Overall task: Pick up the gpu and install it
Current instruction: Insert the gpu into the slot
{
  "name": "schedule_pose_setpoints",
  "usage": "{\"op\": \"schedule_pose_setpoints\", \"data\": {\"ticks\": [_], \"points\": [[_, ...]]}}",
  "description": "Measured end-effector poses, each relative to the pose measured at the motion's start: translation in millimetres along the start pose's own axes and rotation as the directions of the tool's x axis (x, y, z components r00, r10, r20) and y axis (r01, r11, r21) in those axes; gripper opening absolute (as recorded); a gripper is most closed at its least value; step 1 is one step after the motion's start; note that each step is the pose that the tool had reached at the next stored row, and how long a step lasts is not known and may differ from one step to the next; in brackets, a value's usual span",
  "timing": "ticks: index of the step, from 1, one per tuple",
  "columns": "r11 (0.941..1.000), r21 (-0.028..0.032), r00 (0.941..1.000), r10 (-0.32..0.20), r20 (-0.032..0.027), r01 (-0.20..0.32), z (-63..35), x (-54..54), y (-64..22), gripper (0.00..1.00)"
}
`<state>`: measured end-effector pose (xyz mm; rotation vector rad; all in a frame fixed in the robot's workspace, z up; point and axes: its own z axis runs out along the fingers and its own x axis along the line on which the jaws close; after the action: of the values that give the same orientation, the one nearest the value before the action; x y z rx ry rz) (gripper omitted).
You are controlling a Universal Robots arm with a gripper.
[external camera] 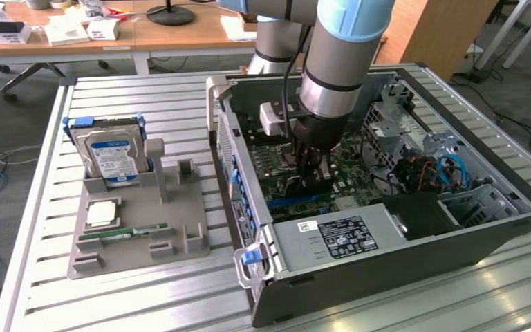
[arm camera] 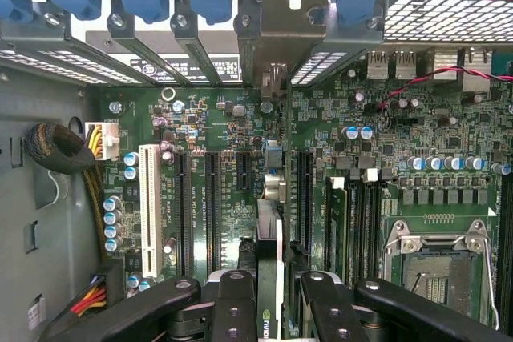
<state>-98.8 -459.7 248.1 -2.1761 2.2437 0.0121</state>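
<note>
Inside the computer case (external camera: 386, 256) | pincer (arm camera: 271, 290) partly closed, clamping gpu (arm camera: 269, 234) edge-on | over motherboard (arm camera: 224, 118)

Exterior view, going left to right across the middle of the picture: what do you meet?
hard drive standing in the grey holder → near wall of the open computer case → tool inside the case, closed on the gpu → blue cables
</note>
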Motion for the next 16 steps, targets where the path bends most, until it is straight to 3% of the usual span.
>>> {"op": "schedule_pose_setpoints", "data": {"ticks": [16], "points": [[1.0, 0.0, 1.0, -0.003, 0.0001, 0.003, 0.7, 0.0, 0.2, 0.26]]}}
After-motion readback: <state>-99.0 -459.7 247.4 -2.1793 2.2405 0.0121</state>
